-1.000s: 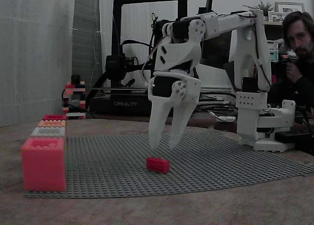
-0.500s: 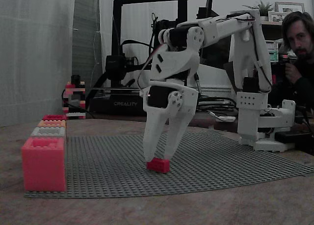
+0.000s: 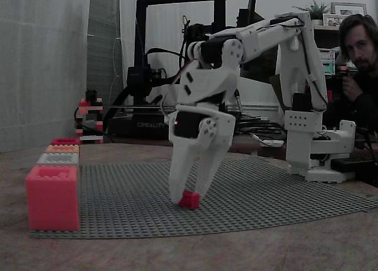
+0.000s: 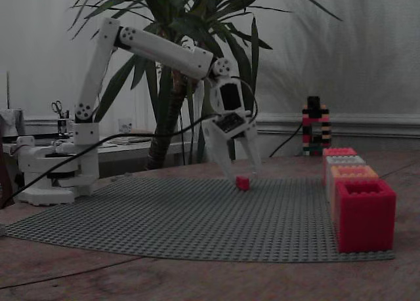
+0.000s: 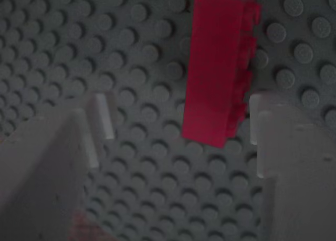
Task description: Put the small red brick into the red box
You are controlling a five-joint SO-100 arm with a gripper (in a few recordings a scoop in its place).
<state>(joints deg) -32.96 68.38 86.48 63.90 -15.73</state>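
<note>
A: What's the setting?

B: A dim room with a brown desk [image 3: 236, 253] carrying a grey studded baseplate [image 3: 266, 200]. Behind it in one fixed view stand a black 3D printer [image 3: 155, 64] and a person [image 3: 360, 58] at the right edge; in the other fixed view a tall leafy plant [image 4: 190, 65] rises behind the white arm [image 4: 157, 48].

A: Where's the small red brick?

B: The small red brick [image 3: 189, 199] lies on the baseplate, near its middle. In the wrist view it [image 5: 218, 67] lies studs-sideways, its lower end reaching between the two white fingers [image 5: 286, 162].

A: And the jaws?

B: The gripper [image 3: 186, 195] is down at the baseplate with the jaws spread, one finger on each side of the brick. In the wrist view there is clear studded plate between the left finger and the brick; the right finger is just beside it, and I can't tell if it touches. Nothing is clamped.

A: The boxes?

B: A row of brick-built boxes sits along one edge of the baseplate, well apart from the brick. The red box [image 4: 365, 212] is the nearest in the plant-side view, and it shows as the big block at the left in the printer-side view [image 3: 52, 197]. Behind it come an orange box [image 4: 354, 176], a pale grey box [image 4: 344, 162] and another reddish box [image 4: 338, 152]. A small tower of mixed bricks [image 4: 315, 125] stands farther back.
</note>
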